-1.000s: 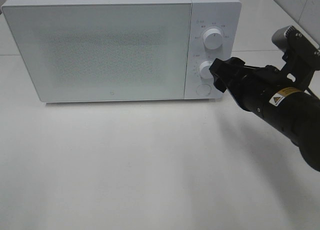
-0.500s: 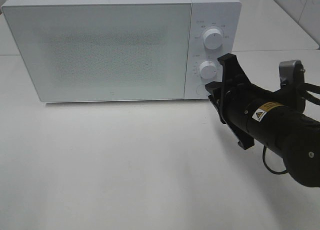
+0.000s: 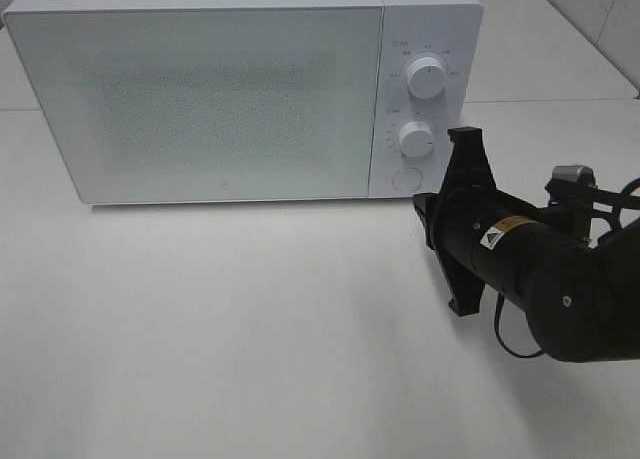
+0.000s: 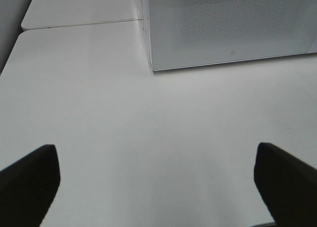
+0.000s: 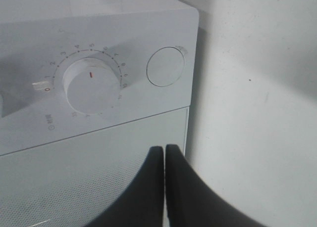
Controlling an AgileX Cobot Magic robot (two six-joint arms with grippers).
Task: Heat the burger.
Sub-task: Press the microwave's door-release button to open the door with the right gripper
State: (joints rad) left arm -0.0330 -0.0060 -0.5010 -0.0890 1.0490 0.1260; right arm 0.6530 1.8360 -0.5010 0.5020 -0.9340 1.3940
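Facing round button (image 5: 165, 67) on microwave (image 3: 200, 99).
Right gripper (image 5: 164, 149), jaws together and empty, likely poised as a pusher; left gripper (image 4: 156, 175) apart.

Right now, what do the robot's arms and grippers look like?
The right arm is a thick matte black tube bearing a white label with a yellow warning triangle, a thin black cable looping beneath and a grey camera mounted on it. The right gripper has slim tapered black fingers; the left gripper's are blunt and black.
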